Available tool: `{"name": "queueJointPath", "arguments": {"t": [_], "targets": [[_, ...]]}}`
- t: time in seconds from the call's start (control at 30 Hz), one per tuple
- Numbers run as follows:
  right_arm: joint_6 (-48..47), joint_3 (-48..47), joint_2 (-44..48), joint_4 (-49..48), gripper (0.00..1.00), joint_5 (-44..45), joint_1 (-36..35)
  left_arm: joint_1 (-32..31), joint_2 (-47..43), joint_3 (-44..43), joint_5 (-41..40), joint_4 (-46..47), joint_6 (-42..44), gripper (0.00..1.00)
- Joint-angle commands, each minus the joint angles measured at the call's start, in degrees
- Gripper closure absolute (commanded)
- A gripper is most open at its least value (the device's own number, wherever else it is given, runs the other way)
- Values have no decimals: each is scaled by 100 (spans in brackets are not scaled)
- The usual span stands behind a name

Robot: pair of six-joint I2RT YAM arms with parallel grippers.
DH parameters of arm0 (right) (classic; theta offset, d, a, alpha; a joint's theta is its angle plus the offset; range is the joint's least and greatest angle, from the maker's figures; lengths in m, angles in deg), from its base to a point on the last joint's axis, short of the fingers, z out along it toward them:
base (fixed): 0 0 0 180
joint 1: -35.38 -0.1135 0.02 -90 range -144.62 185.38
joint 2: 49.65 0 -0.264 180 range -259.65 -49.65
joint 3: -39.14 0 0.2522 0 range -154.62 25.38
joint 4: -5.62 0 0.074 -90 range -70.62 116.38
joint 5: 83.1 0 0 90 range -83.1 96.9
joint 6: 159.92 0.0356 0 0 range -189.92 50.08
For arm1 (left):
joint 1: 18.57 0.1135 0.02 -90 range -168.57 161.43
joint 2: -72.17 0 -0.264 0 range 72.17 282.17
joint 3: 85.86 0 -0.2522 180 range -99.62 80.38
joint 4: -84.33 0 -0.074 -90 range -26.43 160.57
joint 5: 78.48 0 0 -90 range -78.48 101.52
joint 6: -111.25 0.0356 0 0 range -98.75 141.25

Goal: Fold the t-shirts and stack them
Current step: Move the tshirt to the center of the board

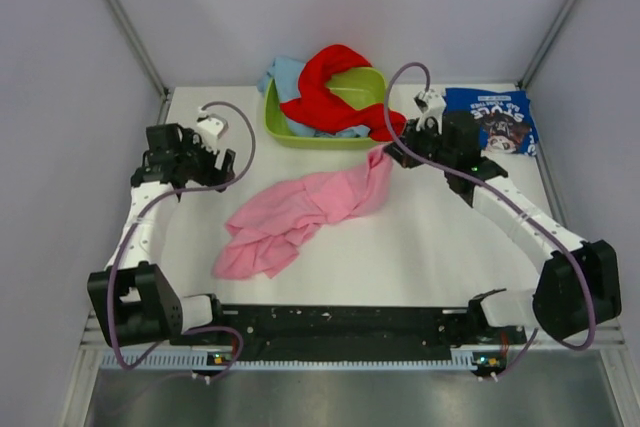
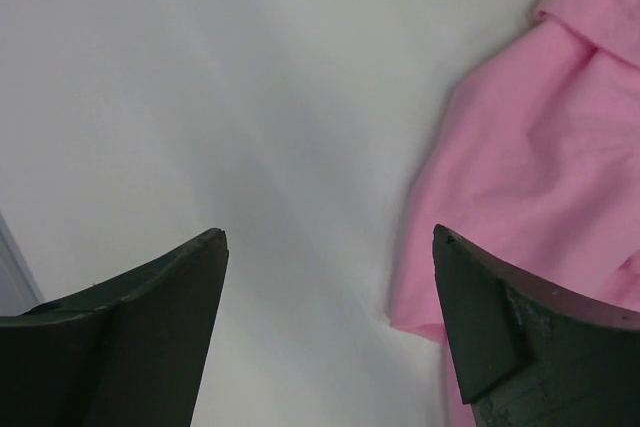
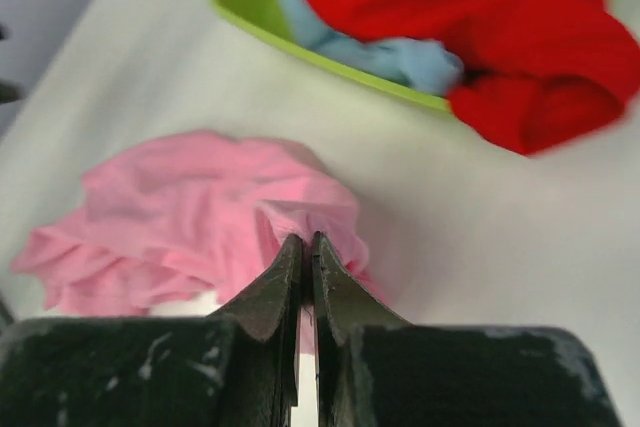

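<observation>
The pink t-shirt (image 1: 295, 212) lies crumpled across the middle of the table. My right gripper (image 1: 388, 152) is shut on its upper right corner (image 3: 300, 222), near the tub. My left gripper (image 1: 225, 169) is open and empty, left of the shirt; its fingers (image 2: 150, 317) frame bare table, with the pink cloth (image 2: 520, 167) by the right finger. The red t-shirt (image 1: 330, 87) and the light blue t-shirt (image 1: 285, 75) sit heaped in the lime green tub (image 1: 280, 127). The navy t-shirt (image 1: 495, 119) with print lies folded at the back right.
The green tub stands at the back centre, just behind my right gripper; it also shows in the right wrist view (image 3: 300, 47). Grey walls close in the table on the left, right and back.
</observation>
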Motion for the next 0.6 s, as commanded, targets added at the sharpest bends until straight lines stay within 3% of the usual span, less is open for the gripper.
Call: {"name": "queueJointPath", "arguments": {"t": [0.0, 0.2, 0.33, 0.37, 0.43, 0.5, 0.57], "targets": [[15, -63, 48, 378, 100, 1498, 654, -45, 9, 301, 406, -459, 1027, 16], [-168, -888, -821, 1036, 100, 2254, 1007, -89, 421, 328, -113, -1038, 1415, 31], [-310, -1495, -1323, 1582, 99, 2958, 1086, -89, 414, 547, -131, -1303, 1529, 28], [-310, -1609, -1402, 1687, 82, 2994, 1112, -106, 352, 652, -105, -1303, 1555, 27], [-257, -1785, -1473, 1846, 59, 2951, 1139, -141, 282, 872, -61, -1320, 1608, 24], [-126, -1804, -1395, 1908, 50, 2530, 1130, -212, 237, 1013, -122, -1312, 1661, 22], [-12, -1699, -1254, 1899, 48, 2152, 1087, -273, 229, 1136, -166, -1285, 1661, 21]]}}
